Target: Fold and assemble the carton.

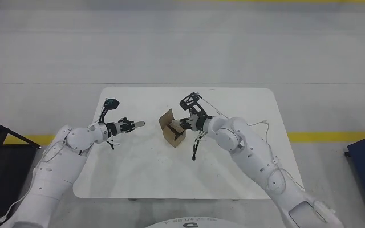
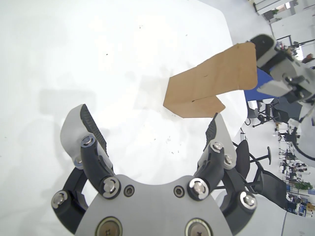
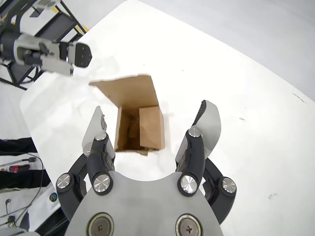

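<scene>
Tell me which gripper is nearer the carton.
The right gripper, at the open end of the carton; the left gripper sits apart, with bare table between.

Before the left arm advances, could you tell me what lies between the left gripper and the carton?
Only bare white table: the top view shows nothing between the left gripper and the carton.

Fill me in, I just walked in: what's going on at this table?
A two-armed robot is working on a brown carton standing on the white table, one flap raised and its top open. The right gripper is open close beside it; the left gripper is open too, farther off. Neither holds the carton.
</scene>
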Motion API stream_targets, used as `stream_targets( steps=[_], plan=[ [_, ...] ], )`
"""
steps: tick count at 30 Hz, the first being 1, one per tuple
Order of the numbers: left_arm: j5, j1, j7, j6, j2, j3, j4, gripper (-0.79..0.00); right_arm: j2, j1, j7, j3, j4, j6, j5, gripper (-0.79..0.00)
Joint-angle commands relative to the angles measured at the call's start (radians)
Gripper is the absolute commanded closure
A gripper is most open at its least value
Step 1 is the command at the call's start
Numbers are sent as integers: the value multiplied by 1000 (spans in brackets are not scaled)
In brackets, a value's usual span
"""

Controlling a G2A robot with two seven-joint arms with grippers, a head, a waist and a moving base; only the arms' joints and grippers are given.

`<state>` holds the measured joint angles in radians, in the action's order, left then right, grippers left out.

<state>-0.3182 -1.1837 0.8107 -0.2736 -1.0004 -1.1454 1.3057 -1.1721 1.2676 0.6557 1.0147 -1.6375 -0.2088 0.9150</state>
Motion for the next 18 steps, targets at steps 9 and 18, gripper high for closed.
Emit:
stream_targets(
  steps=[9,18],
  plan=[
    [-117,150,54,103,-53,189,-20,-785,21,113,25,-24,7,-9,302,-351],
    [-121,184,57,37,-71,236,-82,-785,-21,3,45,-112,113,40,205,-336]
  ],
)
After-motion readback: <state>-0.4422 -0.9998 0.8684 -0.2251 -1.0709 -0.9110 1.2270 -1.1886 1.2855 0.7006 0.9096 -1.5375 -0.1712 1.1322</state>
